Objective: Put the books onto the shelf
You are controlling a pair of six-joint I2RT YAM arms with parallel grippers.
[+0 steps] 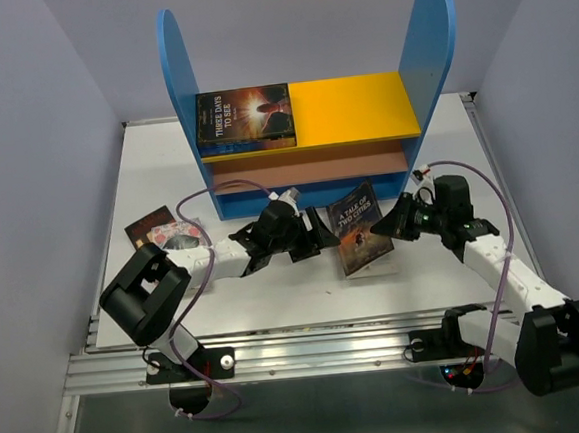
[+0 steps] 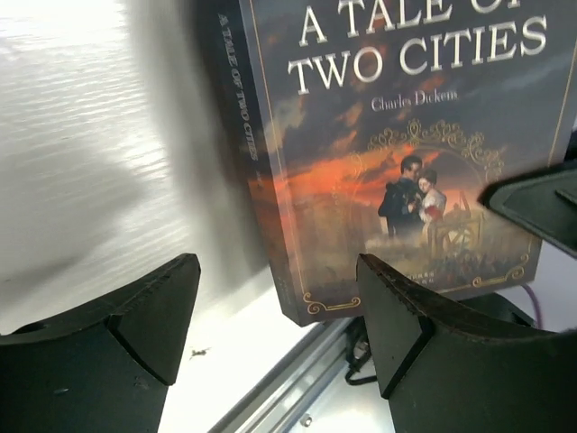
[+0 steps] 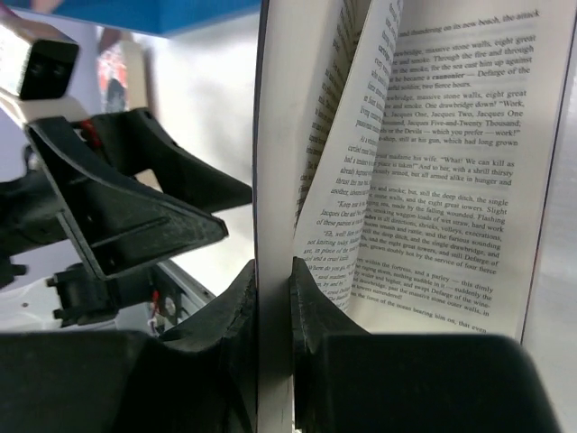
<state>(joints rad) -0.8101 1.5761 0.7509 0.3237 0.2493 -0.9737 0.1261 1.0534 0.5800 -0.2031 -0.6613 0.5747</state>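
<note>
Right pincer (image 1: 391, 227) is clenched on the edge of one book, a Dickens paperback (image 1: 361, 229). It holds the book tilted above the table (image 1: 465, 152), in front of the shelf (image 1: 180, 75). From the right wrist, its two fingers (image 3: 236, 302) pinch a thin slice of cover and pages, and the remaining pages (image 3: 433, 135) fan open to the right. Left pincer (image 1: 323, 236) stands released, jaws wide apart, just beside the spine side of the same book and not gripping it. Its wrist view shows the front cover (image 2: 397, 135) right ahead of the two spread fingers (image 2: 153, 307).

Four books can be counted. One is held, and one dark-covered book (image 1: 243, 115) lies flat on the left half of the yellow top board (image 1: 356, 106). Two more (image 1: 160, 230) lie on the table at the left, partly under the left arm. Whether any others are hidden there I cannot tell. The shelf has two blue side panels and three boards.
</note>
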